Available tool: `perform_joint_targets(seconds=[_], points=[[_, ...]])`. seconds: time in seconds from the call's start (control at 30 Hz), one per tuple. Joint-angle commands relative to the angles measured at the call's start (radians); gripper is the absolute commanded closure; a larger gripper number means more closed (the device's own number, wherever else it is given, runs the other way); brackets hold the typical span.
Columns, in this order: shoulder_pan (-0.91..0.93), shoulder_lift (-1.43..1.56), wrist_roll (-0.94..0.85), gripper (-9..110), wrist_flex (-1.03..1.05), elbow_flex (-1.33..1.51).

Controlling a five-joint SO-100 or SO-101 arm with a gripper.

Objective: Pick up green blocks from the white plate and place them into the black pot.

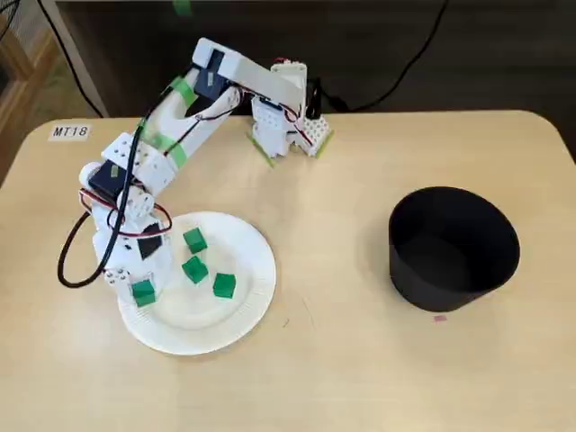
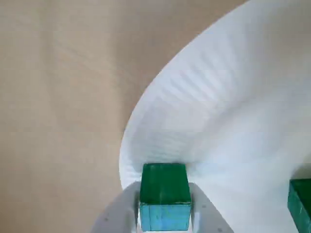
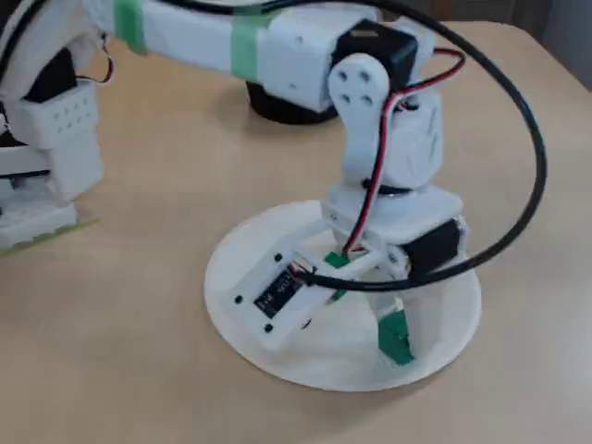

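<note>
Where the arm (image 1: pixel 243 76) bends down over the left rim of the white plate (image 1: pixel 245 315) in a fixed view, the tool (image 1: pixel 142 292) is clamped on a green block (image 2: pixel 164 187), with one finger pressed against each side in the wrist view. Three more green blocks (image 1: pixel 194 268) lie apart from one another nearer the plate's centre. The black pot (image 1: pixel 423 283) stands upright on the table (image 1: pixel 342 378), well apart to the plate's right.

Lab-like room, tan table (image 1: pixel 360 378) with MT18 tag (image 1: pixel 69 131)
</note>
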Motion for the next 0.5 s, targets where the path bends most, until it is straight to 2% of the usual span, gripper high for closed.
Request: perform_joint_targets(seconds=[0.0, 0.23, 0.4, 0.47], points=[[-0.023, 0.012, -0.029, 104, 0.04, -0.155], [-0.149, 0.009, -0.204, 104, 0.147, -0.65], [-0.36, -0.008, -0.341, 104, 0.327, -1.062], [-0.494, 0.083, -0.41, 104, 0.341, -0.968]])
